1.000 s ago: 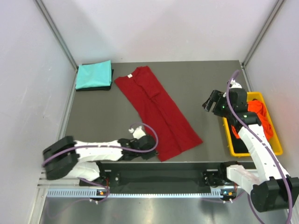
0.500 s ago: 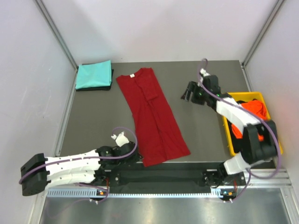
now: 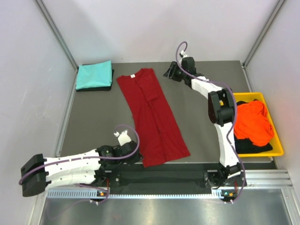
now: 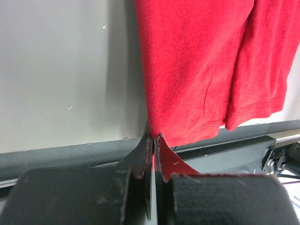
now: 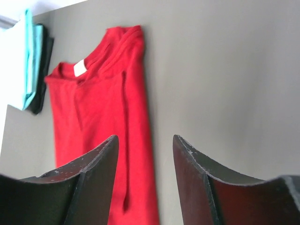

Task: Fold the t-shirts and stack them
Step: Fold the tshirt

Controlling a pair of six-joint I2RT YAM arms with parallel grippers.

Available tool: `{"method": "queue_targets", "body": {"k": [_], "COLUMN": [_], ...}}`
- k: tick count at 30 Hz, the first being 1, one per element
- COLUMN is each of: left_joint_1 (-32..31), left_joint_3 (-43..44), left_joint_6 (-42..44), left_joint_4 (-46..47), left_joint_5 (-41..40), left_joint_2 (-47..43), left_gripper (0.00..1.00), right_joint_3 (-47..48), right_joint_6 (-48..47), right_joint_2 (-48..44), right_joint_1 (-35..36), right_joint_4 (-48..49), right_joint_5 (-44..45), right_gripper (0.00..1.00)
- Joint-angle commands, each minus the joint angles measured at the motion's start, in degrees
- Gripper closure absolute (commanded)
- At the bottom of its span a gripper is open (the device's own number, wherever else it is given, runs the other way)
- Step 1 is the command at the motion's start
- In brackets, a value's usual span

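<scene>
Checking layout, biggest first. Grey table (image 3: 93, 122) carries everything; walls close it in on the left, back and right.

Dark red t-shirt (image 3: 152, 115) lies flat mid-table as a long strip, collar toward the back wall and hem at the near edge. It runs slightly diagonal, with the hem end further right. One sleeve is folded over the body.

Yellow bin (image 3: 258, 153) sits at the right edge of the table, tight to the right wall. Inside it, the orange t-shirt (image 3: 253, 122) is crumpled on top and fills most of the bin. The black t-shirt (image 3: 253, 146) is under it, showing at the near end.

Teal t-shirt (image 3: 94, 74) is folded square in the back left corner. It sits on a dark folded cloth (image 3: 112, 80) that peeks out on the right side.

Left gripper (image 4: 153, 145) is low at the near table edge, clenched on the near left hem corner of the dark red t-shirt; red cloth is pinched between the fingers.

Right gripper (image 5: 145, 140) is at the back of the table, just right of the collar. Its fingers are apart with nothing between them.

Open room: bare table between the dark red t-shirt and the yellow bin, and left of the shirt below the teal stack.
</scene>
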Motion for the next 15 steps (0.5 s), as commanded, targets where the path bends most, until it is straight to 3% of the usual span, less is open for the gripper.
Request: {"method": "queue_targets", "body": {"k": [1,5,10,15], "left_joint_1": [-0.2,-0.2,-0.2,-0.1], "left_joint_3": [2.5,2.9,3.0,3.1], "left_joint_6": [2.9,2.9,2.2,2.8], "left_joint_4": [-0.8,-2.1,-4.4,-5.7], "left_joint_5": [-0.3,-0.1,-0.6,-0.9], "left_joint_2": [0.0,-0.6,-2.3,-4.2], "left_gripper": [1.0,1.0,1.0,1.0], "right_joint_3": [6.8,12.6,21.0,22.9], "right_joint_6": [2.7,4.7,6.5,7.0], "right_joint_2": [5.3,10.1,16.3,19.0], "right_joint_1": [0.5,1.5,3.4,4.5], "right_joint_4": [6.3,9.0,4.0,4.0], "right_joint_5": [-1.4,-0.1,3.7,6.2], "right_gripper": [0.5,0.52,0.52,0.51]}}
